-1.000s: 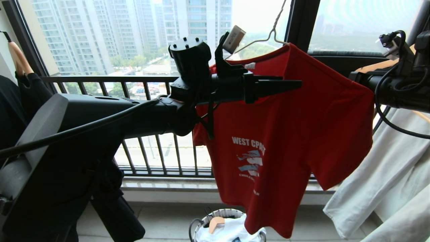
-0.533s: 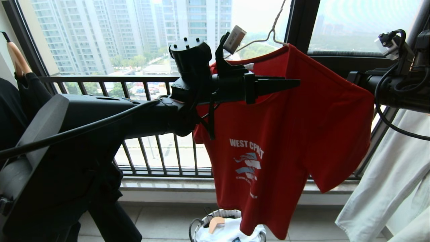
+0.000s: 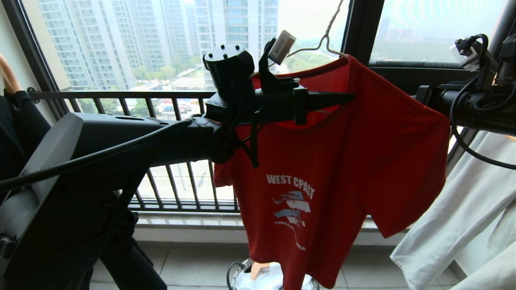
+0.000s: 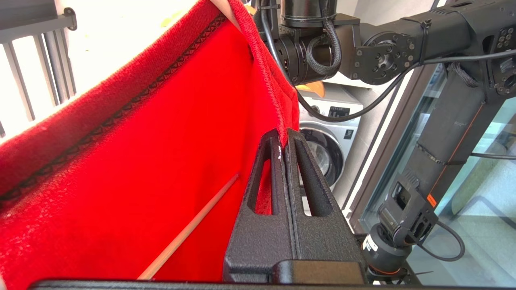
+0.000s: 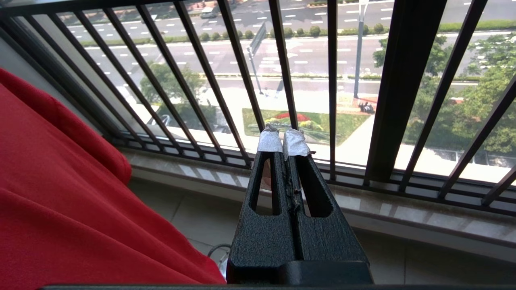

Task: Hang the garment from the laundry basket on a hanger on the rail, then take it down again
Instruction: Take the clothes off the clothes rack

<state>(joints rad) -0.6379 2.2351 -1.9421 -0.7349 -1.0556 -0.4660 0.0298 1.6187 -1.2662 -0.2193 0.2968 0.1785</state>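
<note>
Garment: the red "WEST COAST" T-shirt (image 3: 322,169) is seen hung on the thin white wire hanger (image 3: 322,40), chest print turned toward the robot; the hem drops to just above the laundry basket (image 3: 238,274) on the floor.
Hanger: the hooked neck rises out of the top of the head view; the rail itself is not in view, so the hook's seat on it cannot be confirmed.
Left claw: the left claw (image 3: 342,96) is clenched on the shirt's collar edge; in the left wrist view the fingertips (image 4: 284,139) are pressed together with the red collar pinched between them.
Key relation: the shirt hangs straight down from the grip, its long axis vertical; the left claw lies level across the neckline, pointing toward the robot's right, so the cloth lies below and beyond the tips.
Left arm pose: the arm is stretched forward and across from the left, wrist horizontal at collar height.
Right claw: the right claw (image 5: 283,141) is closed on nothing, pointed at the balcony railing (image 5: 242,80), with the shirt's sleeve just beside it.
Nearer arm: the left, already on the garment.
Judged stage: the shirt is hung; taking it down is judged to be starting, with a pull along the hanger arm called for.
Risk: the wire hanger may swing or be dragged with the collar.
</note>
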